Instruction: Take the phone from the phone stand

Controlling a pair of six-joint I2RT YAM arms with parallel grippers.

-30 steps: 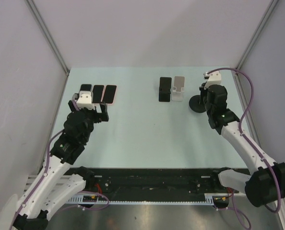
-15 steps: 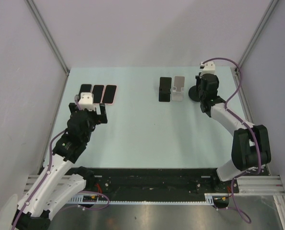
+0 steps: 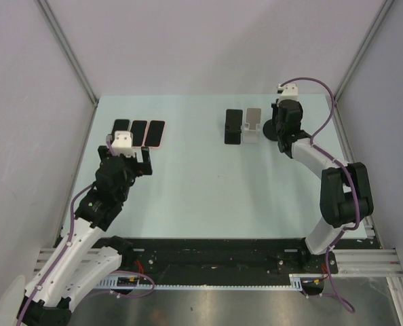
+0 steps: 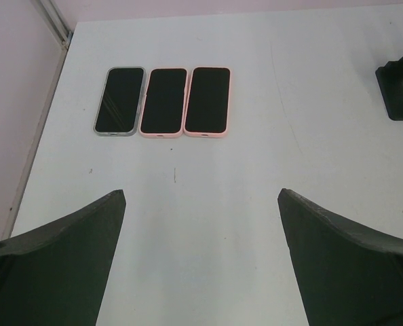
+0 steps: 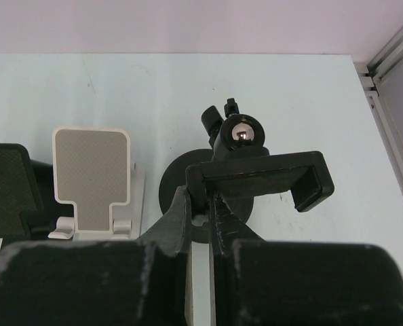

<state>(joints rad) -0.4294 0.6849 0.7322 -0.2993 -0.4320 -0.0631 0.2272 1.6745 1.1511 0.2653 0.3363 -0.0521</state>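
Note:
Three phones lie flat side by side at the far left: a grey-edged one (image 4: pixel 120 100) and two pink-edged ones (image 4: pixel 164 101) (image 4: pixel 207 100), also in the top view (image 3: pixel 138 131). My left gripper (image 4: pixel 201 197) hovers open just in front of them (image 3: pixel 125 156), touching nothing. At the far right stands a black clamp phone stand (image 5: pixel 256 173) on a round base (image 3: pixel 272 132); its clamp holds nothing. My right gripper (image 5: pixel 203 198) is shut on the clamp's left end (image 3: pixel 281 125).
A white phone stand (image 5: pixel 93 176) (image 3: pixel 253 125) and a black phone stand (image 3: pixel 233 127) (image 5: pixel 8 183) stand just left of the clamp stand, both without phones. The enclosure's back wall and a metal corner post (image 5: pixel 391 41) are close behind the right gripper.
My right arm has swung away from me and slightly left, and the clamp stand has shifted with it toward the white stand. The left gripper has drawn back a little.

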